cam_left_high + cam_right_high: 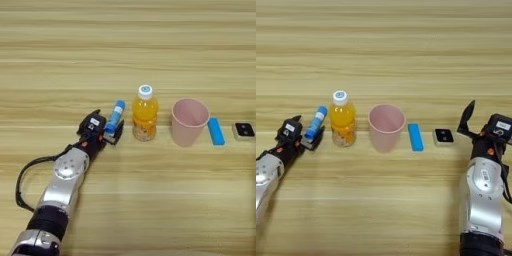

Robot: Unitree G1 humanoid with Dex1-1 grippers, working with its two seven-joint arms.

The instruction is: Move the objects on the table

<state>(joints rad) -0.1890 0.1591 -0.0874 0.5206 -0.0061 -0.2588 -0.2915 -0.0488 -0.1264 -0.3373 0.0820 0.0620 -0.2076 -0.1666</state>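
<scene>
- Glue stick (115, 116), the blue tube with the white label, lies tilted just left of the orange-juice bottle (145, 113); my left gripper (107, 131) has its black fingers open around the tube's lower end, which seems to be still on or barely off the table (128, 45).
- Orange-juice bottle stands upright, white cap on, my landmark for the rest; nothing is touching it.
- Pink cup (189, 121) stands upright just right of the bottle; from this angle I see only pink inside and judge it empty.
- Light-blue block (216, 131) lies flat beyond the cup, further right of the bottle, and is not held.
- Small white square thing with a dark face (444, 136) lies beyond the block.
- My right gripper (470, 125) hovers far right of the bottle, near that square thing, its fingers spread apart and holding nothing.
- My judgement: the task is at an early stage, with no object grasped and the bottle and block not yet handled.
</scene>
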